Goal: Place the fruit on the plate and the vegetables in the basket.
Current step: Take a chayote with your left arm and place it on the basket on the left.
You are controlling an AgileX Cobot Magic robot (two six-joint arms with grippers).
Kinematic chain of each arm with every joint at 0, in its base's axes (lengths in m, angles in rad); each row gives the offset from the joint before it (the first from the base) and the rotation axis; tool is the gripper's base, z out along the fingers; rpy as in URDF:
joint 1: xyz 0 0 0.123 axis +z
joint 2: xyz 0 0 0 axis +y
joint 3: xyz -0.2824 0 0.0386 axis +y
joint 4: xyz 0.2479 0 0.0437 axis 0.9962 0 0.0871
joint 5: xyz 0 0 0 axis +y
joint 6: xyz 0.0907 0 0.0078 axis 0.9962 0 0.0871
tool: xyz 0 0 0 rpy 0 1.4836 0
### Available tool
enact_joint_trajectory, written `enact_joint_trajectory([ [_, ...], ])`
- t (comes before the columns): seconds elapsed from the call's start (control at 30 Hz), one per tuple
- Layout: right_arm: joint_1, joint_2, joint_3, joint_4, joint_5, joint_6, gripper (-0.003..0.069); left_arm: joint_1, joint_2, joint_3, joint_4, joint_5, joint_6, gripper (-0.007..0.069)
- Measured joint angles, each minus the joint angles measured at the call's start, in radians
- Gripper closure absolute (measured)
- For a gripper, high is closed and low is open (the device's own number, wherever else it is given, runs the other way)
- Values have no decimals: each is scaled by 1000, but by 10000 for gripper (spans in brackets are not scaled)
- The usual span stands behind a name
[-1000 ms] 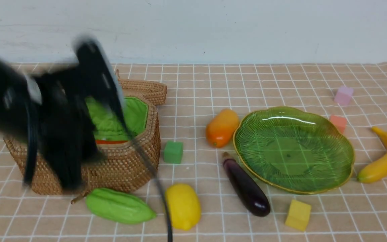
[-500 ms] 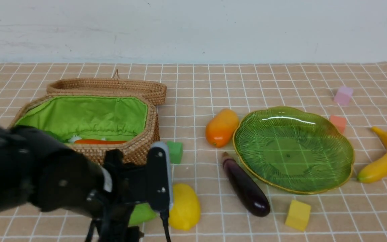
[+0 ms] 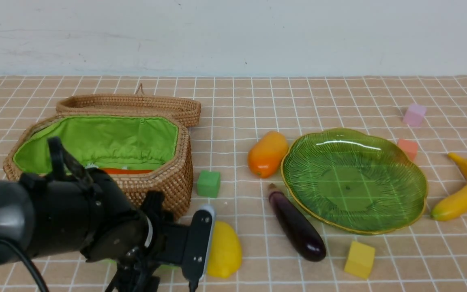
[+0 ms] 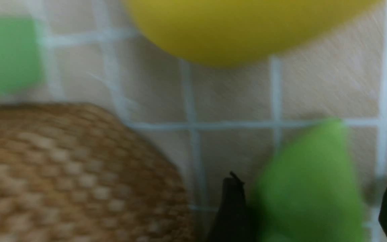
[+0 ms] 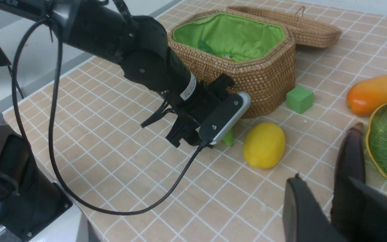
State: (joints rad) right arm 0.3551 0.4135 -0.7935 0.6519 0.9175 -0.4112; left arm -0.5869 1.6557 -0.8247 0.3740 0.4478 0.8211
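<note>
Left wrist view alone: left gripper spread loose astride gourd, just near of basket; barely seen in front view. Right gripper, right wrist view only: empty.

Left arm nr basket: glossy black, white label band, silver cam bar w/ screws, black cable.

- The left hand had its dark fingers spread, one on each side of the light-green gourd.
- One finger seemed to touch the gourd; a strip of the checked desk showed before the other.
- Beyond the fingertips lay the yellow lemon, apart from the gourd.
- The basket wall stood just beside the hand, with a blurred green cube past it.
</note>
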Motion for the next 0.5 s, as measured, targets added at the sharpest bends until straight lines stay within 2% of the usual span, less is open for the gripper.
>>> enact_joint_trajectory([
  [0.23,0,0,0,0,0,0,485,0,11,2,15,12,-15,111],
  [0.3,0,0,0,0,0,0,485,0,11,2,12,18,-29,134],
  [0.4,0,0,0,0,0,0,485,0,11,2,9,42,-108,242],
  [0.5,0,0,0,0,0,0,485,-2,-6,2,13,77,-155,244],
])
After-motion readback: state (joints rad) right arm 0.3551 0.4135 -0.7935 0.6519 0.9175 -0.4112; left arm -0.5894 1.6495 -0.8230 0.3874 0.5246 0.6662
